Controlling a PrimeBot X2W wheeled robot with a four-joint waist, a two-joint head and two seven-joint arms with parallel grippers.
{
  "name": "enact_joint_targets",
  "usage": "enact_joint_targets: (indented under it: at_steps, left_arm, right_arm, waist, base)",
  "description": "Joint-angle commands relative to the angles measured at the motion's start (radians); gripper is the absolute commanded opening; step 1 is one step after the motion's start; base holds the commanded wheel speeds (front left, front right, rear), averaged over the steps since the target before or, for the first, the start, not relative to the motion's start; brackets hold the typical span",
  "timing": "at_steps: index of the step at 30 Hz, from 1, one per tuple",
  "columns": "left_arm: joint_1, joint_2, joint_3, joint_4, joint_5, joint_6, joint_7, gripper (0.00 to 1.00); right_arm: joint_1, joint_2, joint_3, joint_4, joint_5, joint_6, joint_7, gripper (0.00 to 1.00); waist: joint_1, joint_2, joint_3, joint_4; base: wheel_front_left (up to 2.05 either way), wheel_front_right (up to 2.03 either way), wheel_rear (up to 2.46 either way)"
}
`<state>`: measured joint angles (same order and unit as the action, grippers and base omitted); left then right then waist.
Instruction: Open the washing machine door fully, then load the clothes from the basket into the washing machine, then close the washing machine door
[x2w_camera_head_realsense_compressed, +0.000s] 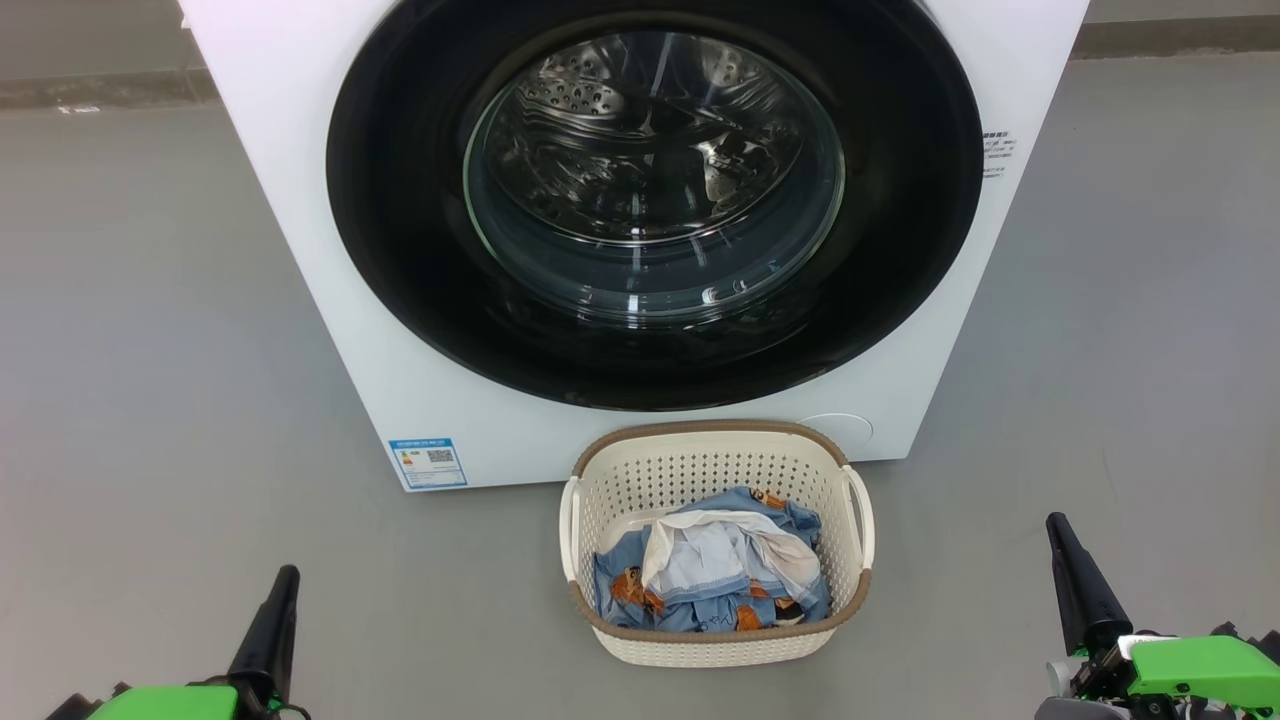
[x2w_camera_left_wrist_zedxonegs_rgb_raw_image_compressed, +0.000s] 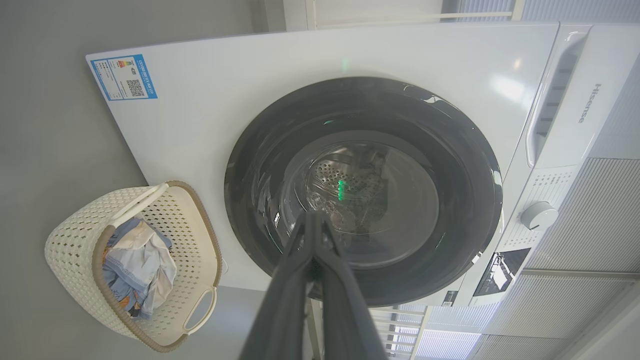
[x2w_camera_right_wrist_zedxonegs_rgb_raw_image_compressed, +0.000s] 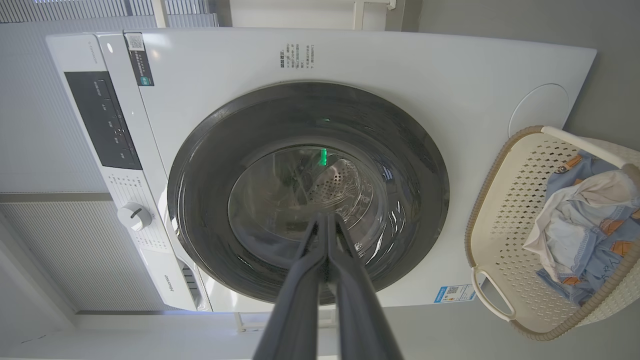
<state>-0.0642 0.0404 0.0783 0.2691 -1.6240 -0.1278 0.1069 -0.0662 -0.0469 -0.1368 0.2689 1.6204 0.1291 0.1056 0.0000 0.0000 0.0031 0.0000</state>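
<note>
at top, the washing machine door (x2w_camera_head_realsense_compressed: 655, 200) is cut off.

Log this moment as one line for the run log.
washing machine door: closed | clothes: in basket | left gripper: shut, empty | right gripper: shut, empty | next: open door

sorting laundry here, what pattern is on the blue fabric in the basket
Light blue with small orange-brown cartoon figures; the clothes in the basket show best in the head view.
</note>
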Motion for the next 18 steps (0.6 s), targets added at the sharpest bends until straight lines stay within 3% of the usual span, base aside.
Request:
enact_joint_targets:
  at_steps: [1,18]
  left_arm:
    - [-0.044,0.011,0.035,-0.024,0.015,-0.003,0.006,0.0]
    - [-0.044,0.011,0.035,-0.024,0.015,-0.003,0.006,0.0]
  right_arm:
    - [-0.042,-0.004,0.023,-0.024,-0.012,0.002,0.008,0.0]
    - [-0.042,-0.004,0.023,-0.024,-0.012,0.002,0.008,0.0]
  waist:
    - [0.0,0.0,0.0,0.0]
    - [0.0,0.0,0.0,0.0]
  base:
    - [0.0,0.0,0.0]
    - [0.0,0.0,0.0]
